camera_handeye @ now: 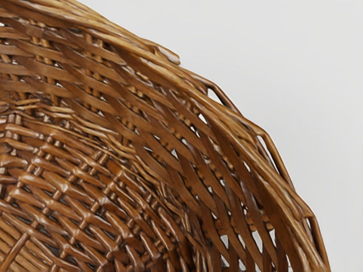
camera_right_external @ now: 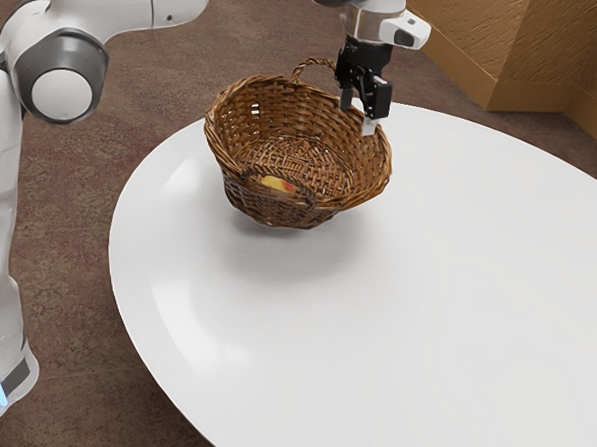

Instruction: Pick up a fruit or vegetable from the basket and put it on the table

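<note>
Underneath, a white, round-edged surface (camera_right_external: 462, 295) spreads above brown floor (camera_right_external: 72, 295). My pincer (camera_right_external: 359, 113) points down, spread, by the rim of the wicker basket (camera_right_external: 236, 137); the yellow-red fruit (camera_right_external: 275, 184) lies inside, lower, toward the exterior view's left.

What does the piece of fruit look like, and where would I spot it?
On the round white table sits a brown wicker basket. Low inside it, by the near wall, lies the fruit: a small yellow-and-red patch, brighter than the brown weave.

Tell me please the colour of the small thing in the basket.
The small thing is yellow and red, seen best in the exterior view.
</note>
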You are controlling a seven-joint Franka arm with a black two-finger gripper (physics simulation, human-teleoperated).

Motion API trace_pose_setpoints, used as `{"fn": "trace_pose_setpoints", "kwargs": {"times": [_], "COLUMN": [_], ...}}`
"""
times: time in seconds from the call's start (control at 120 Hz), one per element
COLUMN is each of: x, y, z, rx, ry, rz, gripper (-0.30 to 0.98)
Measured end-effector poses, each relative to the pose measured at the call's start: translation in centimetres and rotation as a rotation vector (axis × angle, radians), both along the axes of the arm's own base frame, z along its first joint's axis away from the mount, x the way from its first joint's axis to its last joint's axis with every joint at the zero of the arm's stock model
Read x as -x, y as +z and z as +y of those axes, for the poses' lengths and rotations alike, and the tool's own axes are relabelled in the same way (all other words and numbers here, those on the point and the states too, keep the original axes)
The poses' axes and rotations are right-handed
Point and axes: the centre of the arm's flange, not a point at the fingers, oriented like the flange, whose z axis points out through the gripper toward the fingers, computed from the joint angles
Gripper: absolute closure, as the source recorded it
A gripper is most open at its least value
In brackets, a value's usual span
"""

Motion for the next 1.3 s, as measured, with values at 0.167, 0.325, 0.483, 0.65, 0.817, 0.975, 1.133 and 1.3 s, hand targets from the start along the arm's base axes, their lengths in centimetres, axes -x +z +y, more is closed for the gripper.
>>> {"fn": "trace_pose_setpoints", "kwargs": {"times": [0.167, 0.325, 0.483, 0.65, 0.817, 0.975, 1.133, 1.3], "x": [0.3, 0.8, 2.6, 5.9, 5.9, 5.9, 7.2, 7.5], "y": [2.0, -0.2, -7.1, -9.3, -8.9, -9.7, -11.2, -11.7], "z": [-0.4, -0.5, -2.1, -2.4, -1.5, -0.1, 1.3, 2.1], "rx": [-0.007, 0.005, 0.085, 0.099, 0.054, 0.041, 0.046, 0.047], "ry": [-0.003, 0.006, 0.005, 0.024, 0.049, 0.085, 0.120, 0.141], "rz": [-0.024, 0.069, 0.222, 0.248, 0.215, 0.233, 0.268, 0.259], "gripper": [0.01, 0.01, 0.01, 0.01, 0.01, 0.01, 0.01, 0.01]}}
